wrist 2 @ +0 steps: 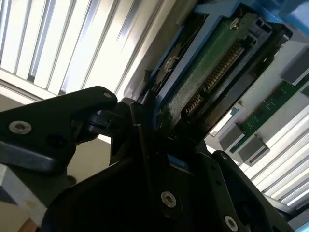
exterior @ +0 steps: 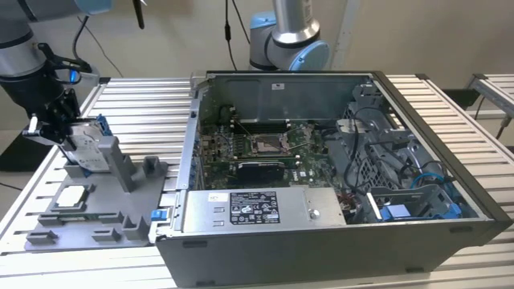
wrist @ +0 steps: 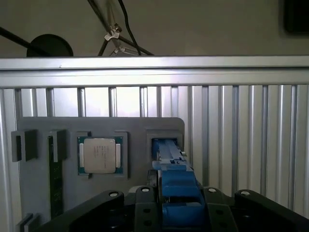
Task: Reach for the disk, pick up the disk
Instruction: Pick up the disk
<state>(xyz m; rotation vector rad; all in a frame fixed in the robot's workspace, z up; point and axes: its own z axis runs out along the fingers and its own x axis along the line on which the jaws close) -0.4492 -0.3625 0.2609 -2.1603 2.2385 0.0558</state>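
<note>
Exterior view: the disk (exterior: 90,146) stands on edge, tilted, at the slot of the grey fixture plate (exterior: 112,203). Gripper (exterior: 68,135) pinches its upper edge, fingers (wrist: 145,212) against both flat faces. Chip (wrist: 99,155) lies on the plate beside the slot.

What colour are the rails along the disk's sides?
Blue. It shows best in the first wrist view, running along the edge of the disk.
</note>
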